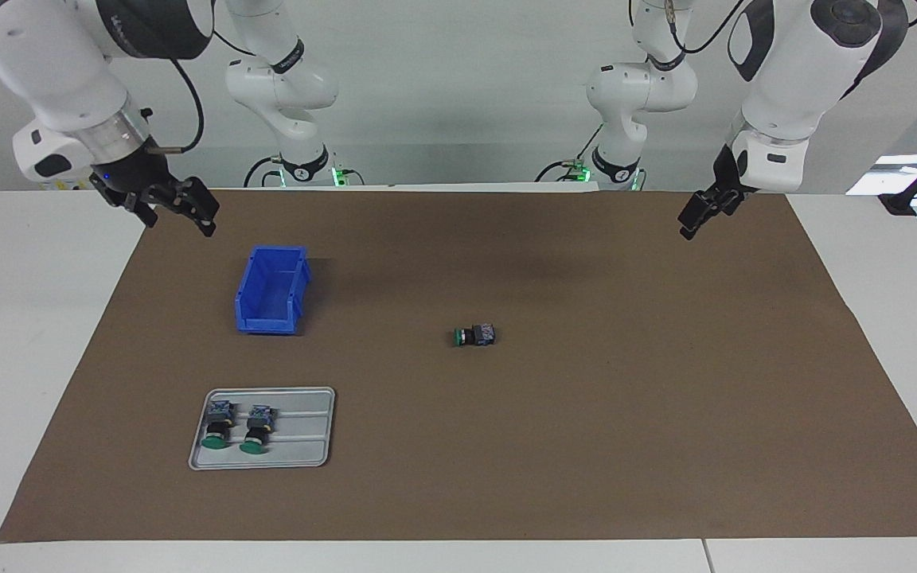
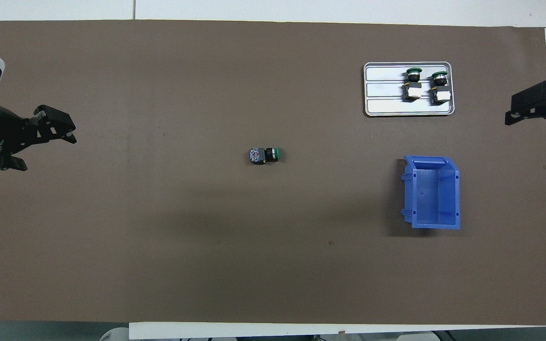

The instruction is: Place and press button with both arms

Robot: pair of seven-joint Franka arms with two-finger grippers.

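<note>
The button [image 1: 475, 336] lies on its side on the brown mat [image 1: 586, 446] near the middle of the table [image 1: 21, 334], well apart from both grippers and roughly midway between them. It has a flat round green cap, a short black barrel and a blue-grey terminal block, and the cap points toward the right arm's end of the table. The left gripper [image 1: 697, 219] hangs in the air over the mat's edge at its own end, jaws wide and holding nothing. The right gripper [image 1: 180, 211] hovers over the mat's edge at its end, also wide and empty; below it sit a blue bin [image 1: 271, 290] and a grey tray [image 1: 299, 446] carrying two more buttons [image 1: 237, 426].
</note>
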